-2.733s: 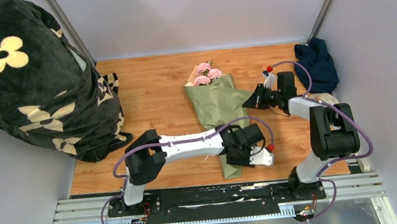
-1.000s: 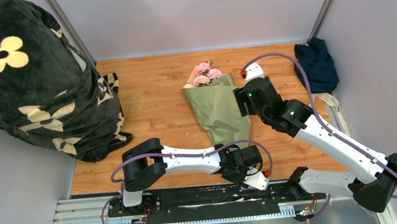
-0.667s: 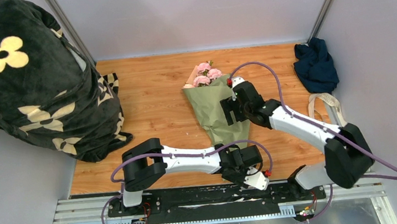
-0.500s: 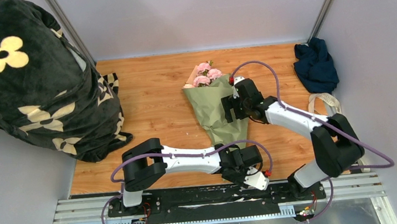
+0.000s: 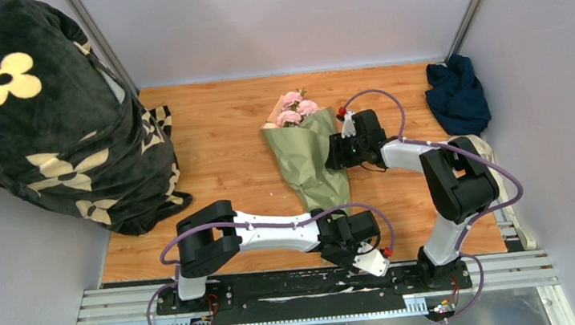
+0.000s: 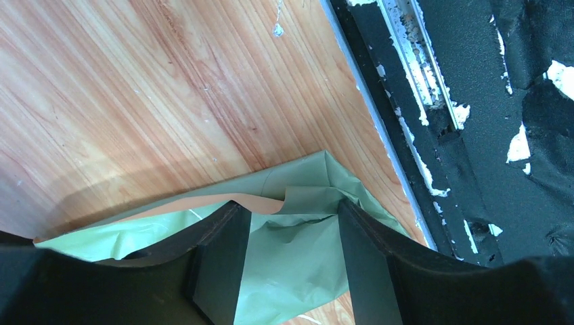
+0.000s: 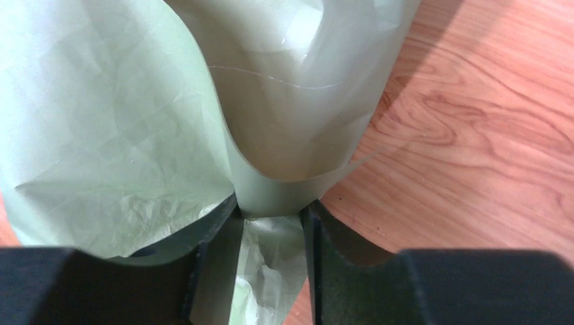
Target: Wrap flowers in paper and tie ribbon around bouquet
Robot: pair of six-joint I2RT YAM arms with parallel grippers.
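Shifted leftward to centre frame, the right gripper (image 7: pixel 271 215) is closing astride the paper (image 7: pixel 101 135); the bouquet (image 5: pixel 307 148) tail is between the left gripper's parted fingers.

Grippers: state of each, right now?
Left gripper: part open astride the bouquet, at its narrow end.
Right gripper: jaws astride a fold of the paper; whether it grips cannot be told.

**Bouquet (image 5: pixel 309 156) lies flat on the counter (image 5: pixel 218 145)**

It rests mid-counter, with the pink flowers (image 5: pixel 293 110) pointing to 12 o'clock and the tapered tail toward 6 o'clock, at the near edge. The olive-green paper (image 7: pixel 115 128) is creased and loosely rolled, widest just below the blooms. A tan inner face shows at the tail.
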